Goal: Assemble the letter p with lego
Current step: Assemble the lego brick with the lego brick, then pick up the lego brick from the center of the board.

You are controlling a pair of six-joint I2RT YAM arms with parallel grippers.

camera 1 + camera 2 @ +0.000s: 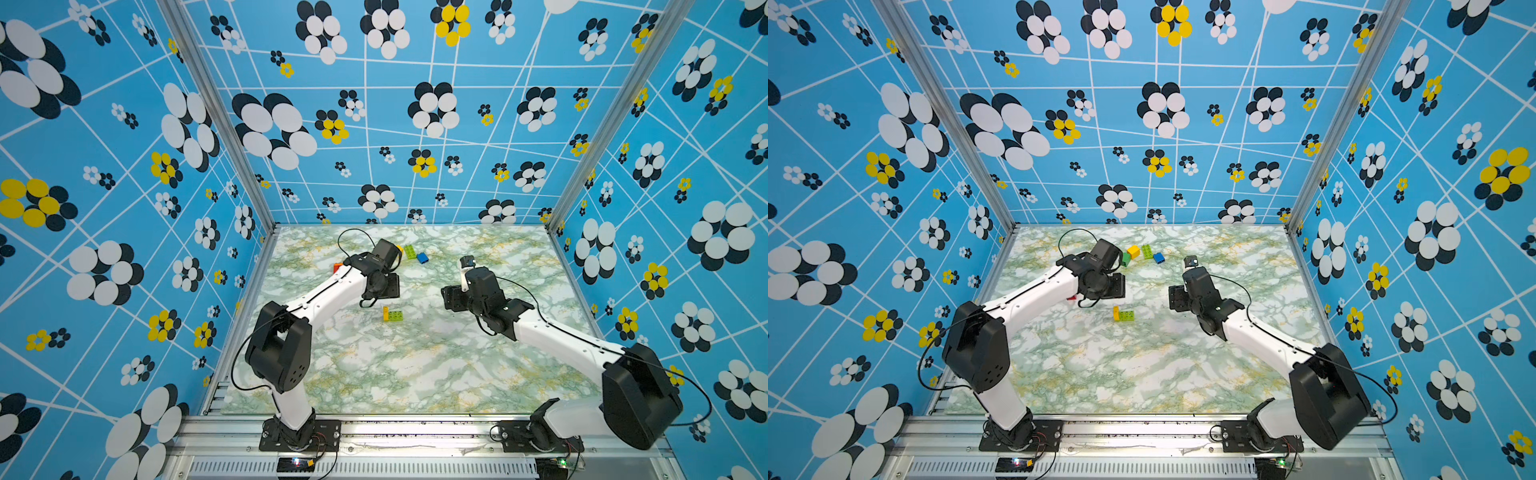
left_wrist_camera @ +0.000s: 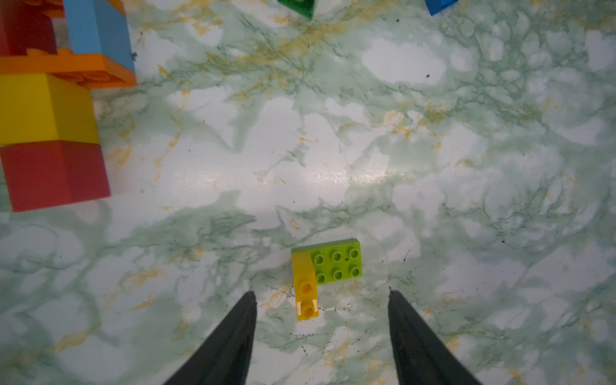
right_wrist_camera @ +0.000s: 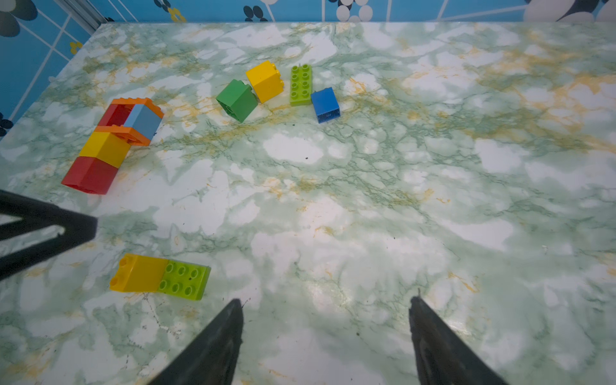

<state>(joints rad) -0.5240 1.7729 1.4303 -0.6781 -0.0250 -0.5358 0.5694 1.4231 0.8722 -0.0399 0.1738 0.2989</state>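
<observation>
Patterned booth around a marbled tabletop

Three blue walls (image 1: 415, 124) printed with white grid lines and clusters of black, white and yellow ovals enclose the table at 9, 12 and 3 o'clock. Aluminium corner posts (image 1: 216, 116) rise at 11 and 1 o'clock. The tabletop (image 1: 415, 374) is glossy green-and-white marble with ochre veins, catching a soft glare. A slotted aluminium rail (image 1: 415, 428) runs along 6 o'clock.

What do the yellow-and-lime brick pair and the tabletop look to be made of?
The yellow-and-lime brick pair: apparently moulded hard plastic with a smooth, slightly glossy finish; solid saturated colour, crisp edges and round studs. The tabletop: probably a printed marble-pattern laminate or film, semi-gloss; green and ochre veining with a soft light sheen. What lies beneath cannot be told.
</observation>
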